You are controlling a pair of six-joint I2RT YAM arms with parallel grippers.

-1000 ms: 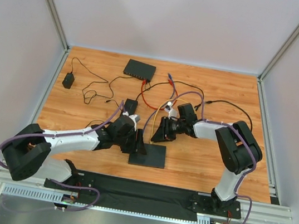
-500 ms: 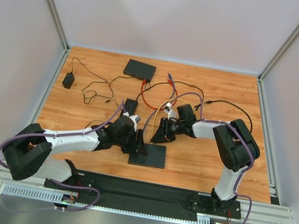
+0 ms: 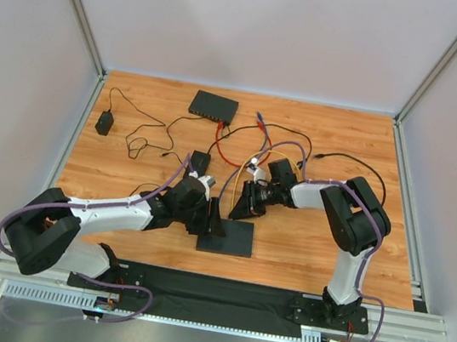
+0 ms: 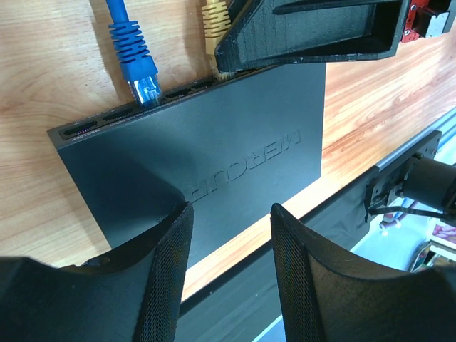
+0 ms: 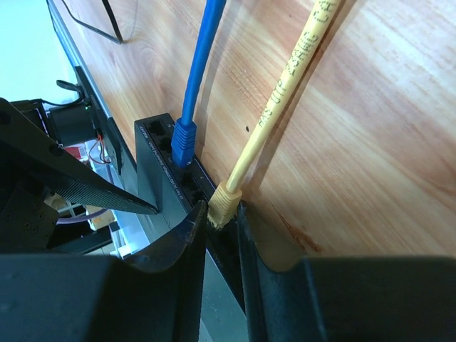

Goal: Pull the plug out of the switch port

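The black switch (image 3: 231, 238) lies flat near the table's front edge. It also shows in the left wrist view (image 4: 214, 149) and the right wrist view (image 5: 160, 178). A blue plug (image 4: 139, 71) and a yellow plug (image 5: 226, 201) sit at ports on its far side. My right gripper (image 5: 222, 212) is shut on the yellow plug at the port mouth, and shows from above (image 3: 240, 209). I cannot tell how deep the plug sits. My left gripper (image 4: 231, 214) is open, its fingers (image 4: 167, 271) down over the switch's left part (image 3: 212, 220).
A second black switch (image 3: 214, 106) lies at the back. A black power adapter (image 3: 105, 123) and a small black box (image 3: 200, 163) lie to the left and middle. Red (image 3: 225, 146), black and yellow cables cross the table behind the grippers.
The right arm's elbow and forearm have shifted slightly left. Both grippers stay at the switch, with the right still closed on the yellow plug.
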